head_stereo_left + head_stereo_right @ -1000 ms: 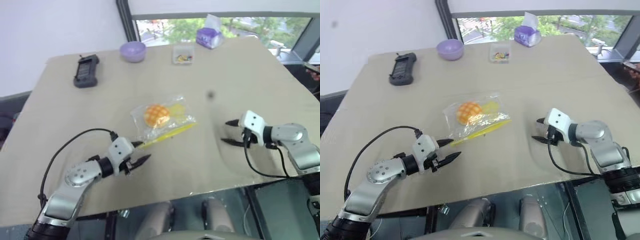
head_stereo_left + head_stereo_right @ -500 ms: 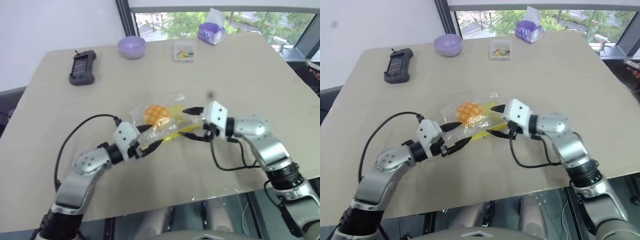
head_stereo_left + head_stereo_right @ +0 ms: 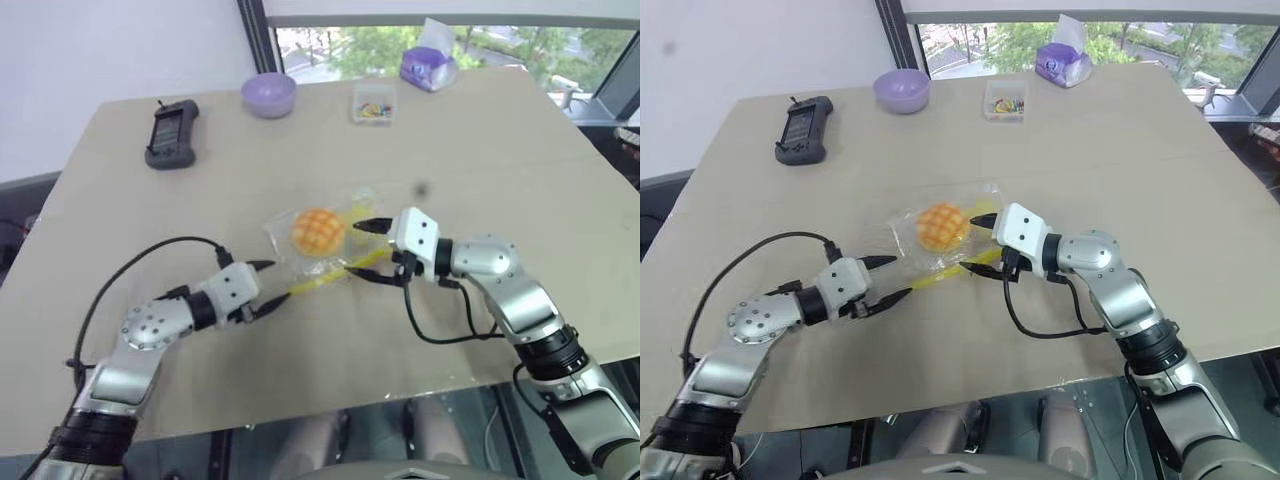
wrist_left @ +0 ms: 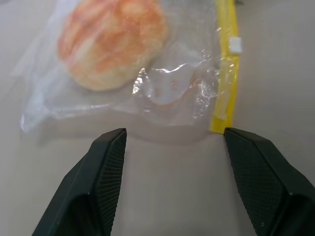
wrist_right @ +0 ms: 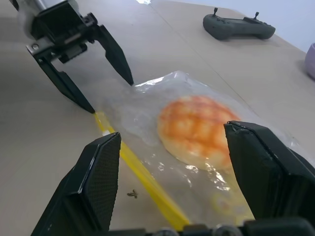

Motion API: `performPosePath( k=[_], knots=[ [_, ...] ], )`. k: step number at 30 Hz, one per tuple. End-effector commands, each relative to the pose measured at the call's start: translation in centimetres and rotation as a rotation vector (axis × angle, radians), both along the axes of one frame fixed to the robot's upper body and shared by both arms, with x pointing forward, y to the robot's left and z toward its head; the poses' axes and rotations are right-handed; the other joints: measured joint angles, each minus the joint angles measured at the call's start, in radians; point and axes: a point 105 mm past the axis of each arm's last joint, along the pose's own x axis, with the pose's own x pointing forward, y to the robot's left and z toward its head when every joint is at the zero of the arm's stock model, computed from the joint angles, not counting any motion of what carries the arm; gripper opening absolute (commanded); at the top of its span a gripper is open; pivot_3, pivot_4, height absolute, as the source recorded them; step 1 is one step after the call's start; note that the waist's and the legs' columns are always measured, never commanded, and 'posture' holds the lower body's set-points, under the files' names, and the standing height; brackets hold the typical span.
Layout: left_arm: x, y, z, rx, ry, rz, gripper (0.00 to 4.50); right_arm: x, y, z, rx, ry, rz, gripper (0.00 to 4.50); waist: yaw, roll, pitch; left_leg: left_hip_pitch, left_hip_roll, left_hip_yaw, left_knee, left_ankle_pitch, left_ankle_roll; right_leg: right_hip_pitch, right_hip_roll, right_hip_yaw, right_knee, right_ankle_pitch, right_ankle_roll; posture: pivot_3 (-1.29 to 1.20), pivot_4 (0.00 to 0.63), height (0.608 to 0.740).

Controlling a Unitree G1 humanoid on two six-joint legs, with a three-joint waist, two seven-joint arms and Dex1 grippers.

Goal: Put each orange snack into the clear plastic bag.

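Note:
The orange snack (image 3: pixel 318 230), a round bun with a criss-cross top, lies inside the clear plastic bag (image 3: pixel 352 213) at the middle of the table. The bag's yellow zip strip (image 3: pixel 325 280) runs along its near edge. My right gripper (image 3: pixel 356 249) is open at the bag's right end, one finger on the far side and one by the zip strip. In the right wrist view its fingers (image 5: pixel 98 182) flank the bun (image 5: pixel 197 130). My left gripper (image 3: pixel 277 282) is open just short of the bag's near-left corner. The left wrist view shows the bun (image 4: pixel 113 42) and zip strip (image 4: pixel 224 64) beyond its fingertips.
A black handheld controller (image 3: pixel 170 135) lies at the far left. A purple bowl (image 3: pixel 268 95), a small clear box of coloured bits (image 3: pixel 372 103) and a purple tissue pack (image 3: pixel 428 68) stand along the far edge. A dark spot (image 3: pixel 421 188) right of the bag in the left eye view is a smudge on the lens.
My right gripper swung in from the right side of the table to the bag's right end. My left gripper reached over the bag's corner, then drew back just off it.

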Motion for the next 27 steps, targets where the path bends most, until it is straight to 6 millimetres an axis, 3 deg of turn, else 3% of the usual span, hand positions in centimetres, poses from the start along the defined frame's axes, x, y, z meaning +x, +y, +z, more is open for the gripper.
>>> performPosePath(
  k=[1, 3, 5, 8, 11, 12, 19, 26, 27],
  knots=[
    [-0.2, -0.9, -2.6, 0.023, 0.073, -0.039, 3.36, 0.1, 0.0, 1.6, 0.019, -0.066, -0.004, 3.63, 0.0, 0.0, -0.001, 0.0, 0.0, 0.0, 0.0, 0.0, 0.0, 0.0, 0.0, 0.0, 0.0, 0.0, 0.0, 0.0, 0.15, 0.736],
    [0.1, -1.4, -2.6, -0.009, 0.072, -0.042, 3.36, 0.1, -0.2, 1.6, 0.015, -0.068, -0.009, 3.63, 0.0, 0.0, -0.002, 0.0, 0.0, 0.0, 0.0, 0.0, 0.0, 0.0, 0.0, 0.0, 0.0, 0.0, 0.0, 0.0, 0.15, 0.736],
    [0.2, -1.5, -2.4, -0.018, 0.056, -0.051, 2.83, 0.0, -0.3, 1.6, 0.014, -0.067, -0.014, 3.63, -0.001, 0.001, -0.003, 0.0, 0.0, 0.0, 0.0, 0.0, 0.0, 0.0, 0.0, 0.0, 0.0, 0.0, 0.0, 0.0, 0.15, 0.736],
    [0.2, -1.8, -2.0, -0.046, 0.034, -0.072, 1.75, -0.1, -0.6, 1.3, 0.01, -0.059, -0.024, 3.63, -0.004, 0.0, -0.004, 0.0, 0.0, 0.0, 0.0, 0.0, 0.0, 0.0, 0.0, 0.0, 0.0, 0.0, 0.0, 0.0, 0.15, 0.736],
    [0.0, -2.1, -1.7, -0.051, 0.024, -0.104, 0.28, -0.2, -0.8, 1.0, 0.002, -0.053, -0.028, 3.63, -0.005, 0.0, -0.004, 0.0, 0.0, 0.0, 0.0, 0.0, 0.0, 0.0, 0.0, 0.0, 0.001, 0.0, 0.0, 0.0, 0.15, 0.736],
    [-0.2, -2.3, -1.6, -0.048, 0.024, -0.122, 0.12, -0.2, -0.9, 1.0, 0.001, -0.052, -0.031, 3.63, -0.007, 0.0, -0.004, 0.0, 0.0, 0.0, 0.0, 0.0, 0.0, 0.0, 0.0, 0.0, 0.001, 0.0, 0.0, 0.0, 0.15, 0.736],
    [-0.2, -3.2, -0.7, -0.07, 0.008, -0.151, 0.12, -0.5, -0.6, 0.8, 0.007, -0.048, -0.025, 3.63, -0.01, 0.0, -0.004, 0.0, 0.0, 0.0, 0.0, 0.0, 0.0, 0.0, 0.0, 0.001, 0.001, 0.0, 0.0, 0.0, 0.15, 0.736],
    [-0.3, -2.1, 0.3, -0.032, -0.02, -0.163, 0.12, -0.7, -0.4, 0.5, 0.004, -0.045, -0.018, 3.63, -0.011, 0.0, -0.003, -0.001, 0.0, 0.0, 0.0, 0.0, 0.0, 0.0, 0.0, 0.001, 0.001, 0.0, 0.0, 0.0, 0.15, 0.736],
    [-0.6, -2.1, 0.4, -0.047, -0.002, -0.175, 0.64, -0.7, -0.4, 0.5, 0.003, -0.045, -0.018, 3.63, -0.012, 0.0, -0.003, -0.001, 0.0, 0.0, 0.0, 0.0, 0.0, 0.0, 0.0, 0.001, 0.001, 0.0, 0.0, 0.0, 0.15, 0.736]
  ],
)
